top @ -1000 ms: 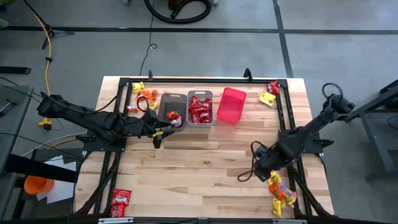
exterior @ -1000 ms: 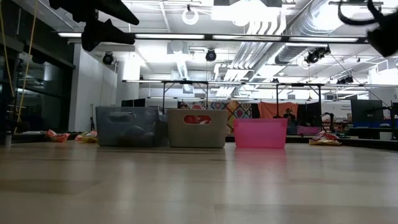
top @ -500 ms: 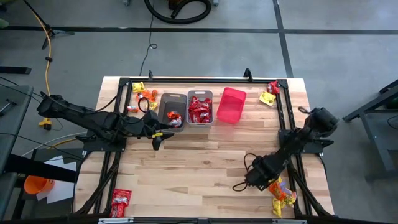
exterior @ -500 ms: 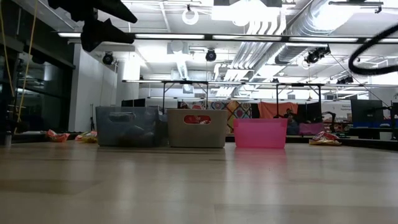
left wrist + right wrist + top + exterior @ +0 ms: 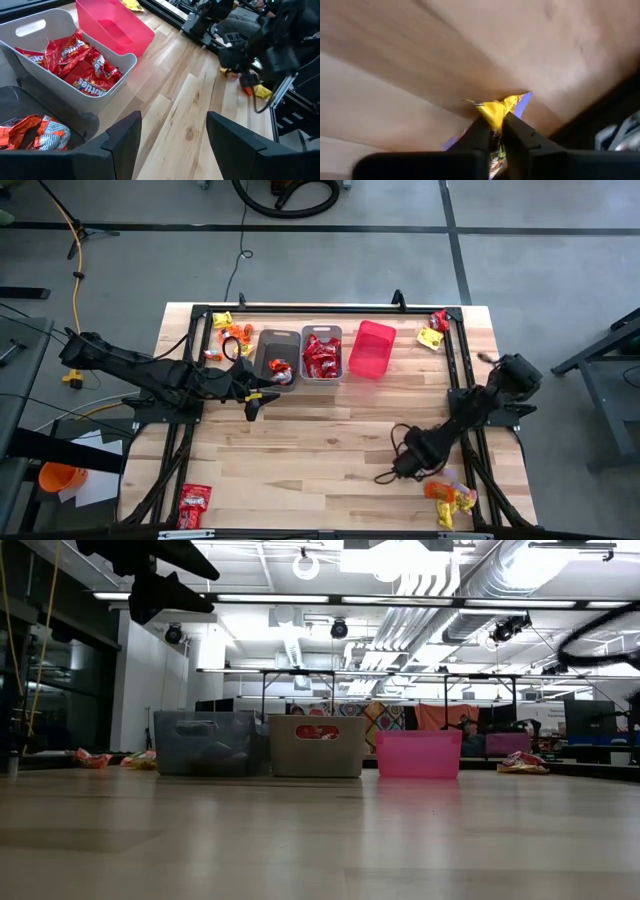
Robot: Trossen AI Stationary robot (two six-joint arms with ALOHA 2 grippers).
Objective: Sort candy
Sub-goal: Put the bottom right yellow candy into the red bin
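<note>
Right end effector point(image 5: 494, 131) newly closed, pinching a yellow candy point(image 5: 499, 109).

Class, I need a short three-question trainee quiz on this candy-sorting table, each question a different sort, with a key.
1. True or false: the pink bin holds red candy.
2. Which gripper pinches a yellow candy? A left gripper B right gripper
3. Fill in: the middle grey bin holds ___ wrappers.

Key: 1 false, it looks empty; 2 B; 3 red.
</note>
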